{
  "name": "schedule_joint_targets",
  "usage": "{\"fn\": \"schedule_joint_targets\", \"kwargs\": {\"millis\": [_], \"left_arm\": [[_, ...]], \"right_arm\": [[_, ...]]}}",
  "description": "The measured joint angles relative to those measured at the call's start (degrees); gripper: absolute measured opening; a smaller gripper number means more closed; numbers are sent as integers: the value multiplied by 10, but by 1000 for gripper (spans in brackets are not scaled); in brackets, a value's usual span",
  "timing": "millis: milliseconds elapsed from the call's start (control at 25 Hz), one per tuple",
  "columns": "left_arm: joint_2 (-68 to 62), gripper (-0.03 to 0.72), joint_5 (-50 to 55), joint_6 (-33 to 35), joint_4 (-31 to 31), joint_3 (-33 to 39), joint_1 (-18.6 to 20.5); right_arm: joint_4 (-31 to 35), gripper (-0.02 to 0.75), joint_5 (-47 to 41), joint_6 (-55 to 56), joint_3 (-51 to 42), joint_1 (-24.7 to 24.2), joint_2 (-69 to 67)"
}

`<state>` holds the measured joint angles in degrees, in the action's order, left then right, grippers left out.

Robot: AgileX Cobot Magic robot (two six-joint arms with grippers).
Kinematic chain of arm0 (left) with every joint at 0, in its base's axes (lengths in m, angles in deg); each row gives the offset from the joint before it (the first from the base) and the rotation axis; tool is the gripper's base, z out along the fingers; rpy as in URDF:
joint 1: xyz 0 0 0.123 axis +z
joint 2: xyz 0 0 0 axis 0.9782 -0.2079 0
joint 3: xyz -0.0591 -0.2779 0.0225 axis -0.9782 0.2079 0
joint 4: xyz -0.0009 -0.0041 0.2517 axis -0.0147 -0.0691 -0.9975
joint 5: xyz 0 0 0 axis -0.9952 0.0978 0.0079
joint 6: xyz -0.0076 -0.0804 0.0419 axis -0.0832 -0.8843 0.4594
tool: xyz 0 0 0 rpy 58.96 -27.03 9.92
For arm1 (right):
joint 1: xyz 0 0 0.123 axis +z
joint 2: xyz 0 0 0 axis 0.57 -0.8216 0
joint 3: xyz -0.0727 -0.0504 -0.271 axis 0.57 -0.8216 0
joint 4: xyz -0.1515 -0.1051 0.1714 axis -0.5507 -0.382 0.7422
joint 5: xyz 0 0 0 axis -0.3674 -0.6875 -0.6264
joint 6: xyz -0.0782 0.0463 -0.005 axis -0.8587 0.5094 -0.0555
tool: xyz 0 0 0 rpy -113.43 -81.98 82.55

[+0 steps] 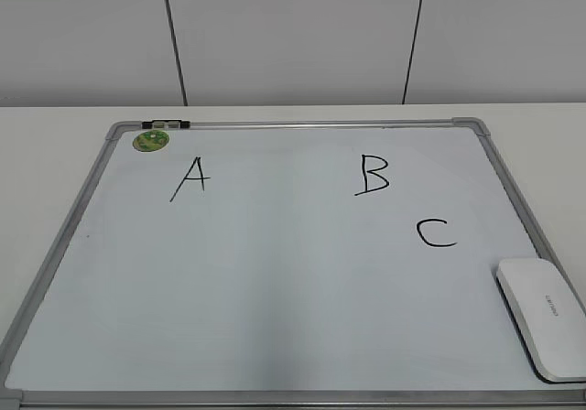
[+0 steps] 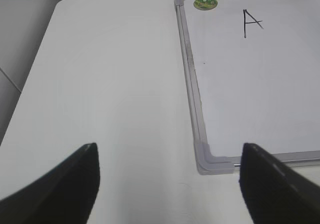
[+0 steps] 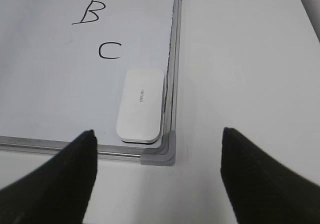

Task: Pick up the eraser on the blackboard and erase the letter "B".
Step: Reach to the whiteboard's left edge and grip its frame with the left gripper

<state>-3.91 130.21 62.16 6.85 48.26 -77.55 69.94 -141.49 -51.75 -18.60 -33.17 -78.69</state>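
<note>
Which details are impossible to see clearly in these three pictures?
- Small grey lettering on the white plastic eraser: too small to read, right wrist view.
- The eraser's dark underside: hidden by its own body, every view.
- Print on the round green magnet: too small, exterior view.
- Near corners of the white dry-erase blackboard: cut off by the bottom edge, exterior view.

Ext. cam looks down at a slant from the near edge across the large silver-framed white dry-erase board (image 1: 275,273) on the white tabletop (image 1: 55,126), w/ grey wall behind. Left wrist cam sits above the board's near-left corner, facing the far edge; shares the black "A" (image 2: 251,22) & round green magnet (image 2: 205,3). Right wrist cam sits closer, over the near-right corner; shares the black "B" (image 3: 90,12), "C" (image 3: 109,50) & white rounded plastic eraser (image 3: 141,105).
</note>
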Motion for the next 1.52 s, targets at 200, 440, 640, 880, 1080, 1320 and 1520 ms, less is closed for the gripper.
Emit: {"fn": "schedule_joint_targets", "kwargs": {"millis": [200,440,640,880,1080,1320,1520], "left_arm": [[0,615,0,0,-4,0,0],[0,601,-1,0,-4,0,0],[-16,600,-3,0,-7,-29,0],[-125,599,-90,0,-10,-56,0],[-271,596,-164,0,-9,-85,0],[-446,572,-202,0,-4,-137,0],[-588,568,-210,0,-4,-180,0]], "right_arm": [[0,591,0,0,0,0,0],[0,591,0,0,0,0,0],[0,591,0,0,0,0,0],[0,591,0,0,0,0,0],[0,591,0,0,0,0,0],[0,591,0,0,0,0,0],[0,591,0,0,0,0,0]]}}
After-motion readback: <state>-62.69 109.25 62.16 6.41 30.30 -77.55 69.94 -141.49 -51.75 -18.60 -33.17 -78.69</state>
